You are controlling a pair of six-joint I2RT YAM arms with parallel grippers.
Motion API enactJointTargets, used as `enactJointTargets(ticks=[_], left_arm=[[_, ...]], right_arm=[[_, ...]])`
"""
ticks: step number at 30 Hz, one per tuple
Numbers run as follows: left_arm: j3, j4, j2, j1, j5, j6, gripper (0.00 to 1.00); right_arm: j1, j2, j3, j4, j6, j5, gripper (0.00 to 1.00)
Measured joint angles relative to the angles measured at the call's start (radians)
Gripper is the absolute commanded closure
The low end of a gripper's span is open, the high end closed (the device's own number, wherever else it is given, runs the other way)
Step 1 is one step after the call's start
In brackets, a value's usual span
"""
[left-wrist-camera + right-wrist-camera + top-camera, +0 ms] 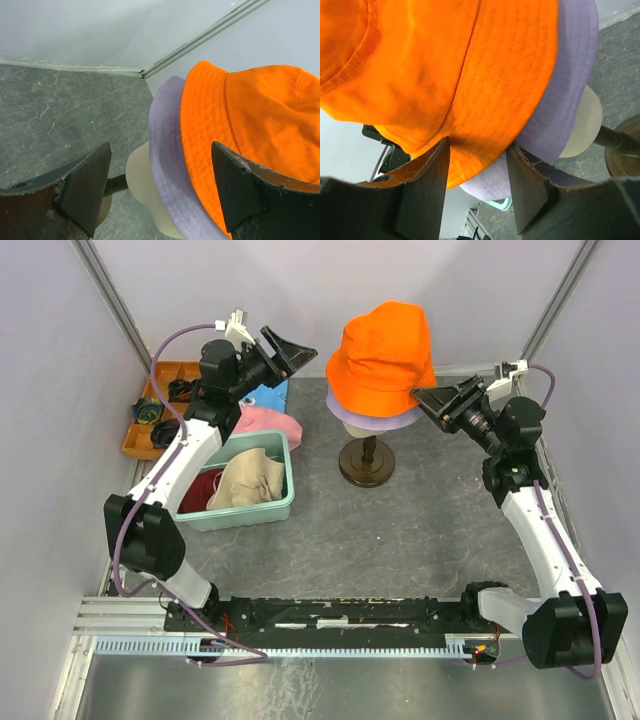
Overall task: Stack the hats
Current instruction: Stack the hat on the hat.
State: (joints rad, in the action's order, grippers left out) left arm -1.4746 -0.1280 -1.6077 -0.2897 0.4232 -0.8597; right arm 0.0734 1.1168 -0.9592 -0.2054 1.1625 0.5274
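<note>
Straddling the orange hat (470, 65) brim edge, right end effector (479, 150) gapes.

The grey mottled desk (400, 540) is carrying a teal bin (250, 515) on its left side, with a pink hat (275, 426) lying just behind it and a blue cloth (268, 397) beyond. A dark round mannequin stand (366, 466) is standing mid-desk, and a wooden tray (130, 445) is sitting at the far-left edge.

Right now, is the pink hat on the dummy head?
No, the pink hat lies by the green bin, while the head wears only the orange hat over the lavender hat.
</note>
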Motion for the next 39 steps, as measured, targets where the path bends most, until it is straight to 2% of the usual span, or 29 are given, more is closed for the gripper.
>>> enactJointTargets(ticks=[5, 12, 23, 31, 39], left_arm=[[0.042, 0.011, 0.034, 0.000, 0.000, 0.000, 0.14], [0.135, 0.027, 0.158, -0.009, -0.013, -0.011, 0.14], [0.167, 0.028, 0.294, -0.146, -0.127, -0.019, 0.15], [0.215, 0.036, 0.298, -0.224, -0.235, -0.034, 0.15], [0.225, 0.034, 0.264, -0.231, -0.269, -0.069, 0.15]], right_arm=[[0.003, -0.023, 0.000, 0.024, -0.003, 0.000, 0.42], [0.005, -0.080, 0.000, 0.089, -0.036, -0.002, 0.29], [-0.014, -0.167, 0.042, 0.136, -0.069, -0.018, 0.29], [-0.061, -0.200, 0.059, 0.156, -0.069, -0.040, 0.30], [-0.082, -0.195, 0.058, 0.157, -0.066, -0.053, 0.30]])
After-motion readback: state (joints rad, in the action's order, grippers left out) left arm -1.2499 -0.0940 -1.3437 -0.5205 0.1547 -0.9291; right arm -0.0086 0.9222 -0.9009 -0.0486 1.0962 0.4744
